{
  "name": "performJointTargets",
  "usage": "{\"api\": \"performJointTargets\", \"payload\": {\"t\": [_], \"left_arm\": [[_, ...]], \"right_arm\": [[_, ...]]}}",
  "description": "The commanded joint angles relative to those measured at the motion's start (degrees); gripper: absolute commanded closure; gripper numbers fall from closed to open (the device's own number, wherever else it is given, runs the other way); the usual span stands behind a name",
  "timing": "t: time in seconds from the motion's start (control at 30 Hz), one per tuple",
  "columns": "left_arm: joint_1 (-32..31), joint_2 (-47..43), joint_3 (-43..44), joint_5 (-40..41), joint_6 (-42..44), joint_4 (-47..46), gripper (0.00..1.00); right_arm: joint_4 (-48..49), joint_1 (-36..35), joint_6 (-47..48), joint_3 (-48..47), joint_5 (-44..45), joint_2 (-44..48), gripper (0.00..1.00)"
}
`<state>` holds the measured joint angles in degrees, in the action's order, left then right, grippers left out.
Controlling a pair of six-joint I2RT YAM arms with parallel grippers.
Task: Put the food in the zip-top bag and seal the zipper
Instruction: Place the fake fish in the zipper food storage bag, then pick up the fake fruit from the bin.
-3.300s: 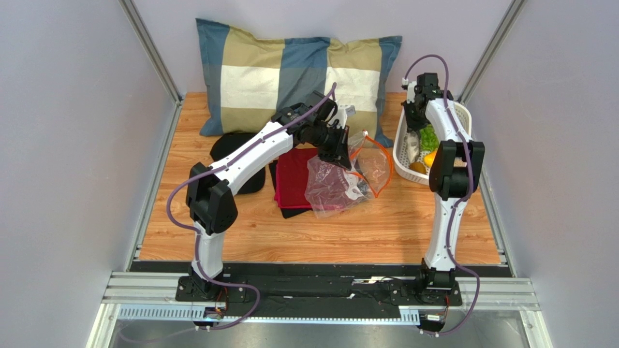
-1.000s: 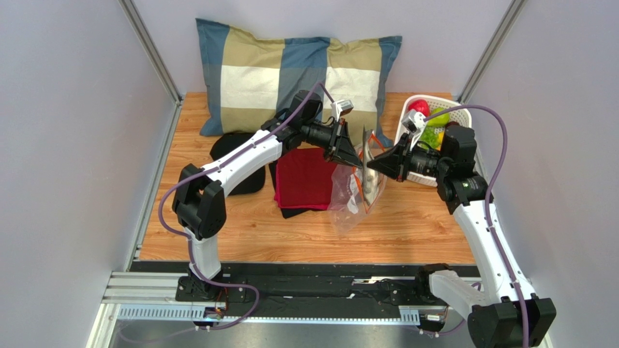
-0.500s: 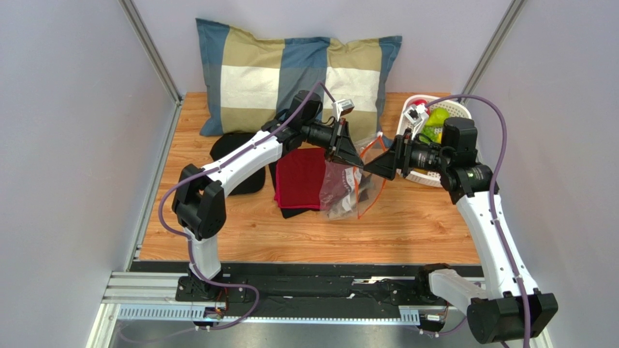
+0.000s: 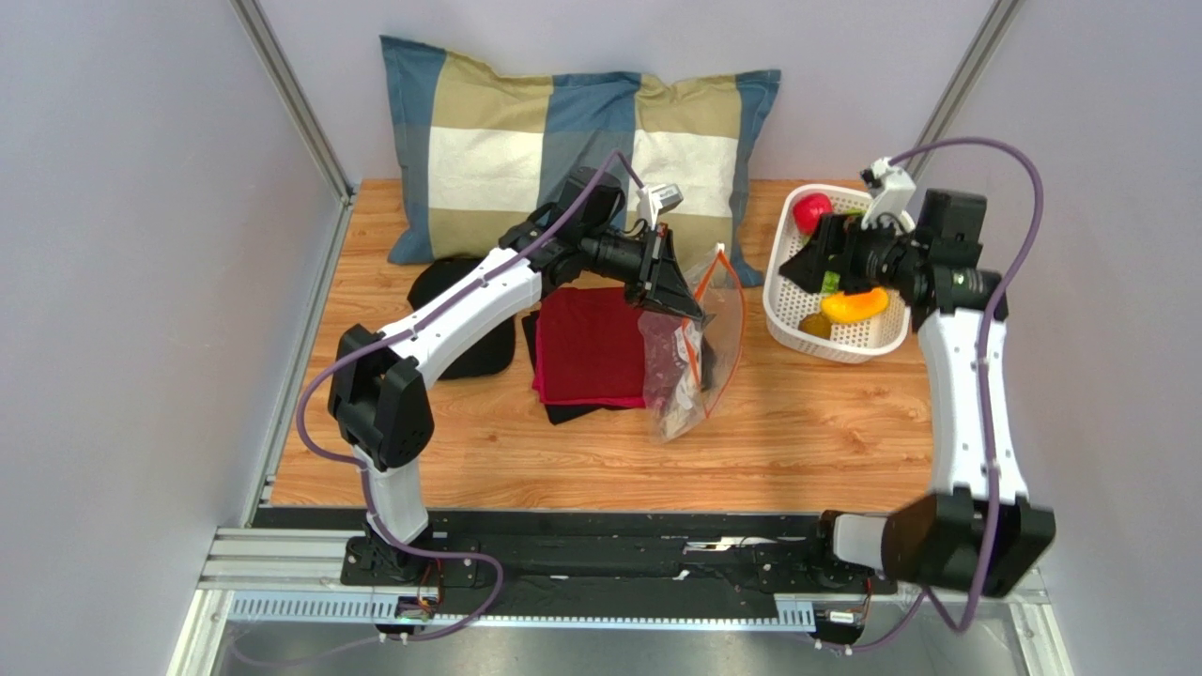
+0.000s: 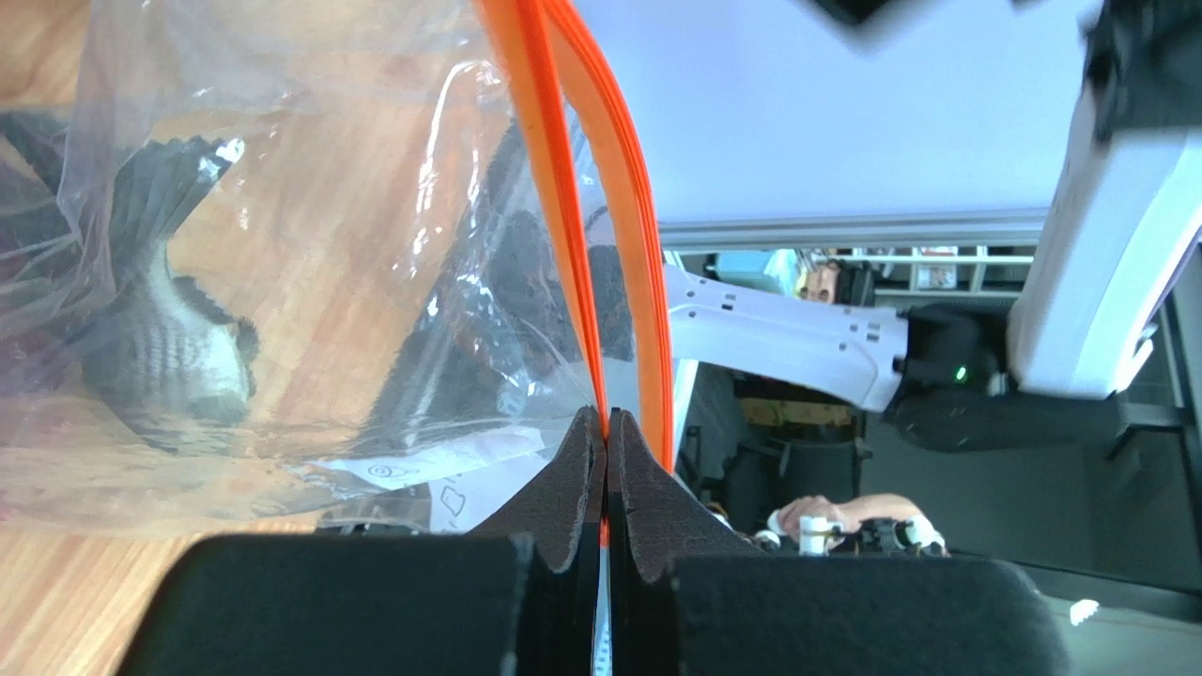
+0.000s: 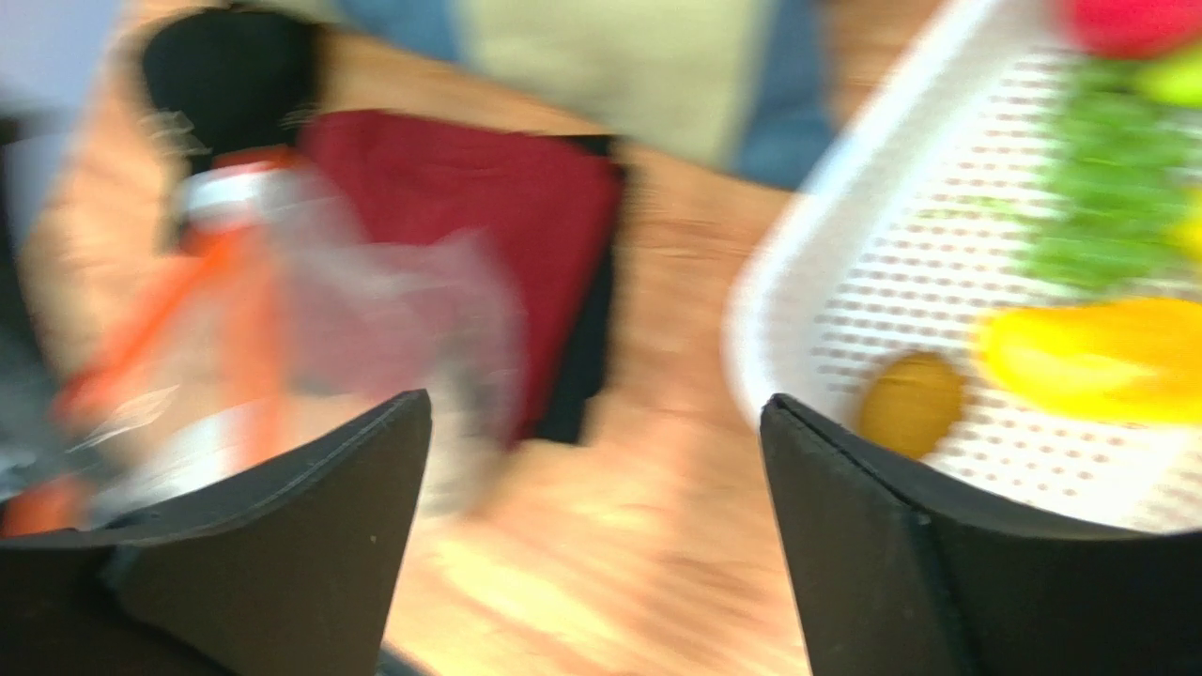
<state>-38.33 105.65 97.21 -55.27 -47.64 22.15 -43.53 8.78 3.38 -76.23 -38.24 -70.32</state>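
Crinkly clear plastic bag (image 4: 676, 375) above matt wooden table (image 4: 790, 440).

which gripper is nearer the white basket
Right. The right gripper hovers open over the white basket's left rim; the left gripper is off to its left, shut on the zip-top bag's zipper.

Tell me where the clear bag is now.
In the top view the bag hangs mid-table from the left tool, pinched at its orange strip, between the red cloth and the white basket.

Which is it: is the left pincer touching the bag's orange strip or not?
Touching. The left wrist view shows the left pincer shut, with the orange strip running down into its closed tips.
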Motion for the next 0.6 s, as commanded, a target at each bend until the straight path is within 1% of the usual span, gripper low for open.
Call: {"api": "performJointTargets", "payload": {"t": [0.0,0.03,0.07,0.1,0.13,0.17,0.23,0.27,0.33,0.37,0.4,0.43,0.57], "left_arm": [[-0.08,-0.62,4.30,1.47,3.08,2.55,1.00],[0.00,-0.62,4.13,1.91,3.25,2.20,1.00],[0.01,-0.53,4.04,2.00,3.60,2.02,1.00],[0.01,-0.53,4.04,2.18,3.52,1.58,1.00],[0.01,-0.27,4.04,1.83,3.52,1.40,1.00],[0.01,0.00,4.22,1.65,3.43,1.40,1.00],[0.01,0.43,4.30,1.04,3.43,1.40,1.00],[-0.08,0.53,4.22,1.21,3.52,1.40,1.00],[0.01,0.61,4.22,1.21,3.69,1.32,1.00],[0.01,0.70,4.22,1.21,3.78,1.40,1.00],[0.01,0.70,4.22,1.13,3.87,1.40,1.00],[0.01,0.70,4.30,1.21,3.95,1.40,1.00],[-0.08,0.96,4.30,0.86,4.13,1.14,1.00]], "right_arm": [[-5.06,5.01,12.16,-9.54,8.51,-13.73,0.07],[-6.38,5.46,13.83,-13.99,10.97,-16.22,0.07],[-9.27,5.90,19.24,-15.95,11.34,-18.60,0.07],[-11.30,6.34,22.69,-18.58,11.61,-23.75,0.07],[-13.49,6.52,26.38,-20.87,11.78,-25.81,0.06],[-16.30,6.60,34.25,-24.29,11.78,-28.00,0.04],[-17.11,6.96,39.92,-26.33,12.31,-32.58,0.02],[-18.42,6.87,45.35,-28.69,12.40,-33.99,0.01],[-19.22,6.87,49.25,-31.07,13.62,-38.28,0.00],[-21.49,6.69,51.36,-32.39,14.06,-39.70,0.00],[-22.38,6.52,55.73,-34.76,15.11,-41.37,0.00],[-22.48,6.43,56.90,-35.48,18.26,-43.91,0.00],[-22.65,5.82,64.02,-36.80,22.76,-48.31,0.00]]}}
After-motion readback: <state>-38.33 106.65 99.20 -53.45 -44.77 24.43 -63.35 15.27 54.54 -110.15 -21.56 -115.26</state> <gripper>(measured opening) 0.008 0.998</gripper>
